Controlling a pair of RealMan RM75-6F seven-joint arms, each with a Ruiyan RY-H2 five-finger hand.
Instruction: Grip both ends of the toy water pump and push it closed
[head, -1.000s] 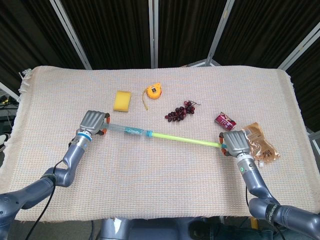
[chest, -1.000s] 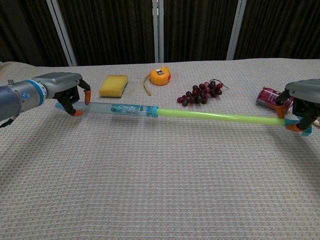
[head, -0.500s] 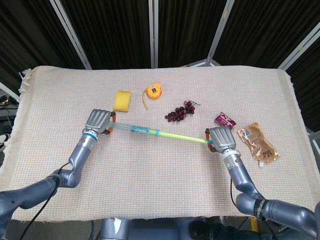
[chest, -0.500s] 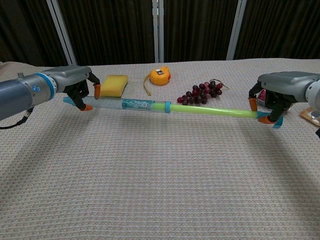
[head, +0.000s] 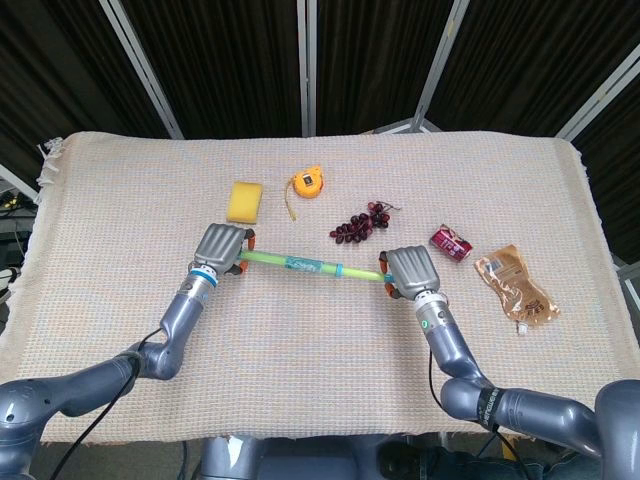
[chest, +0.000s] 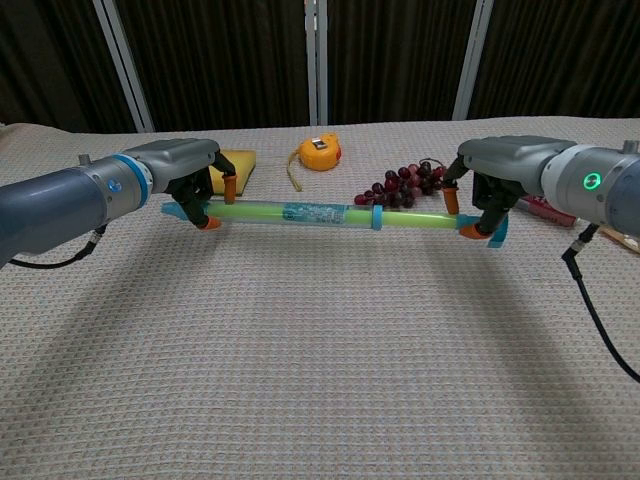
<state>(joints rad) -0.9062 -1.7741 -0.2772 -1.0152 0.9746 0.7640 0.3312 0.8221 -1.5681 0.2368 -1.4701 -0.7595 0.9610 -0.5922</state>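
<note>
The toy water pump (head: 305, 265) (chest: 320, 214) hangs level just above the cloth, a clear tube with a yellow-green rod inside and a blue ring near its right end. My left hand (head: 220, 246) (chest: 190, 170) grips its left end. My right hand (head: 410, 270) (chest: 497, 168) grips the right end, where only a short length of green rod (chest: 415, 219) shows outside the tube.
Behind the pump lie a yellow sponge (head: 245, 201), an orange tape measure (head: 307, 184) and a bunch of dark grapes (head: 361, 224) (chest: 402, 184). A red can (head: 451, 242) and a brown pouch (head: 513, 286) lie at the right. The woven cloth (head: 320, 370) covers the table.
Both hands have moved toward each other. The green rod has slid far into the clear tube, so the pump is much shorter than before.
</note>
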